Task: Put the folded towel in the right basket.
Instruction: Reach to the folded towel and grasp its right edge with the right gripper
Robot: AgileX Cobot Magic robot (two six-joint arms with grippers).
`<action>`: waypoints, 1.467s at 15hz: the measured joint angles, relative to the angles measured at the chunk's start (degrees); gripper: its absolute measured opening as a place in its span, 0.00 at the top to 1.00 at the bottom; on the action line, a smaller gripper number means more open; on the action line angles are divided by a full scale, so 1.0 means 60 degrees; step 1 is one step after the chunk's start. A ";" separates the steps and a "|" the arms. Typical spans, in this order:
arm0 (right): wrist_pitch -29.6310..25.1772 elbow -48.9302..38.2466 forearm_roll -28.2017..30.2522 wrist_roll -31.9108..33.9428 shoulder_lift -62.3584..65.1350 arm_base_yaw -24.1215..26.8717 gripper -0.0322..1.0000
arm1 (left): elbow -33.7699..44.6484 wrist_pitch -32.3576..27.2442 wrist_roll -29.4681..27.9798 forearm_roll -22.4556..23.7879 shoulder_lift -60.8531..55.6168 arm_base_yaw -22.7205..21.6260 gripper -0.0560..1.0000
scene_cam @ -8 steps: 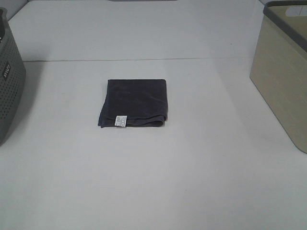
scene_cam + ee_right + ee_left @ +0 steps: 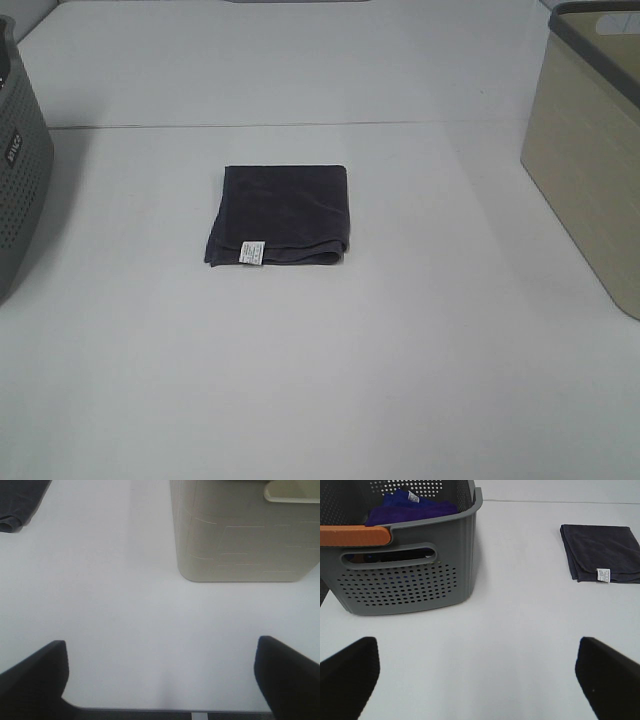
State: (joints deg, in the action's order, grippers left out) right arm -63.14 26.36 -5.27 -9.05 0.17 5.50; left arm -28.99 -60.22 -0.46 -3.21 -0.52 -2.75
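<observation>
Towel: a dark grey cloth towel (image 2: 280,212), folded into a square, lies flat near the middle of the white table (image 2: 330,380), with a small white label (image 2: 253,252) at its near edge.
Right basket: a tall beige plastic basket (image 2: 585,170) with a dark grey rim stands at the table's right edge, well apart from the towel.
Left basket: a grey perforated plastic basket (image 2: 405,580) with an orange handle (image 2: 352,535) sits at the table's left edge, with blue-purple cloth (image 2: 410,510) bundled inside.
Left gripper: the left gripper (image 2: 476,655) hangs over bare tabletop near the grey basket — black fingers spread wide, nothing between them, the towel apart from it.
Right gripper: the right gripper (image 2: 160,650) is likewise spread wide and empty over bare table, the beige basket ahead of it and a corner of the towel off to one side.
</observation>
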 joint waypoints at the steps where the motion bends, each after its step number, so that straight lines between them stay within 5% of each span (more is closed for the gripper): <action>1: 0.0000 0.0000 0.0000 0.0000 0.0000 0.0000 0.03 | 0.0000 0.0000 0.0000 0.0000 0.0000 0.0000 0.01; 22: 0.0000 0.0000 0.0000 0.0000 0.0000 0.0000 0.03 | 0.0000 0.0000 0.0000 0.0000 0.0000 0.0000 0.01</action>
State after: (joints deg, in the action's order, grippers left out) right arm -63.14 26.36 -5.27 -9.05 0.17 5.50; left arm -28.99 -60.22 -0.46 -3.21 -0.52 -2.75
